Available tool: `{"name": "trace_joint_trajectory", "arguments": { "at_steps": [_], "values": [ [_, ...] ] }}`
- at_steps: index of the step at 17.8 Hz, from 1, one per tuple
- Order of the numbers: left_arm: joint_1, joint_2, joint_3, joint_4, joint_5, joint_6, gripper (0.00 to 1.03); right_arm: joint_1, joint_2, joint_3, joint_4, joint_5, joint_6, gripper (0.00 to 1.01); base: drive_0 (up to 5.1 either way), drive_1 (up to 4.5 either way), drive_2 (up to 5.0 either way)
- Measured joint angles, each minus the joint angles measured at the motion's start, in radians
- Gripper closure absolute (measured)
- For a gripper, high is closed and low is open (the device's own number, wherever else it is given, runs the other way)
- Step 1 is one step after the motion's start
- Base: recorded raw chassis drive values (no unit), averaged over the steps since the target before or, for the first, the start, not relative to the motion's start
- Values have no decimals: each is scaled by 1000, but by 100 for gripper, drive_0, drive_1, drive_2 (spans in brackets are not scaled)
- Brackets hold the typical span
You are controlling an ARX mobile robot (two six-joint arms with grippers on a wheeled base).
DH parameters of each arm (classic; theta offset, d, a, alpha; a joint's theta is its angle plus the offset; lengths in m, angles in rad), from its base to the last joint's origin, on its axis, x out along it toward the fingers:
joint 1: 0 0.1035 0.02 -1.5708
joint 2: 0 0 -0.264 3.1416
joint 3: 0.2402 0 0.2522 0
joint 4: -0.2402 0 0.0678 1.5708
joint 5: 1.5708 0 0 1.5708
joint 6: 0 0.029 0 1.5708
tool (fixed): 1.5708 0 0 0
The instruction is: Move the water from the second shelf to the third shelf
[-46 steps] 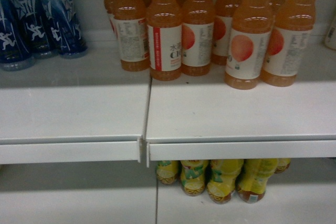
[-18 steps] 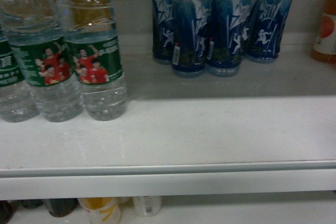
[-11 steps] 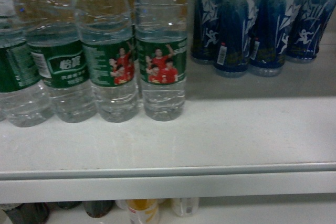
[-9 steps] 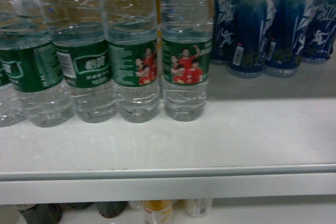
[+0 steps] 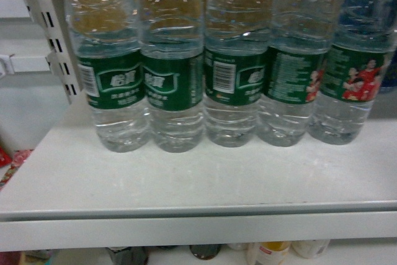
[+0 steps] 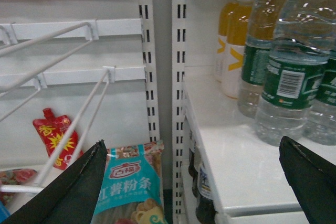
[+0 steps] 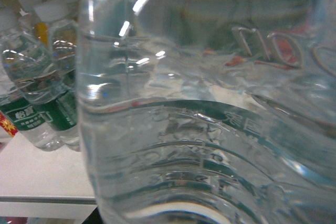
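Observation:
Several water bottles (image 5: 173, 79), clear and ribbed with green labels, stand in a row on a white shelf (image 5: 186, 181) in the head view. Neither gripper shows there. My left gripper (image 6: 194, 187) is open, its dark fingers (image 6: 79, 192) spread wide in front of the shelf's left end, short of the nearest water bottle (image 6: 291, 77). One water bottle (image 7: 210, 119) fills the right wrist view and hangs in front of the shelf's front edge (image 7: 47, 199). It hides my right gripper's fingers except a dark sliver (image 7: 88, 217).
White slotted uprights (image 6: 163, 77) stand at the shelf's left end, with wire racks (image 6: 68, 77) and a teal noodle packet (image 6: 131, 187) beyond. Yellow drink bottles (image 6: 233, 45) stand behind the water. Dark bottles (image 6: 202, 192) sit on the shelf below.
The head view has slid left along the shelf, from orange drinks past blue bottles to the water bottles, which now fill the frame. The left upright has come into sight.

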Motion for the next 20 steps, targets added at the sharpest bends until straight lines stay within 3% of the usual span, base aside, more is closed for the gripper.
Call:
{"name": "trace_joint_trajectory", "arguments": {
  "at_steps": [8, 12, 14, 20],
  "values": [
    [0, 0, 0, -2, 0, 0, 5, 0, 0, 0, -1, 0, 0, 58, -497, 248, 248],
    [0, 0, 0, 0, -3, 0, 5, 2, -1, 0, 6, -19, 0, 58, 0, 0, 0],
    [0, 0, 0, -2, -3, 0, 5, -1, 0, 0, -5, 0, 0, 58, 0, 0, 0],
    [0, 0, 0, -1, 0, 0, 5, 0, 0, 0, -1, 0, 0, 58, 0, 0, 0]
  ]
}}
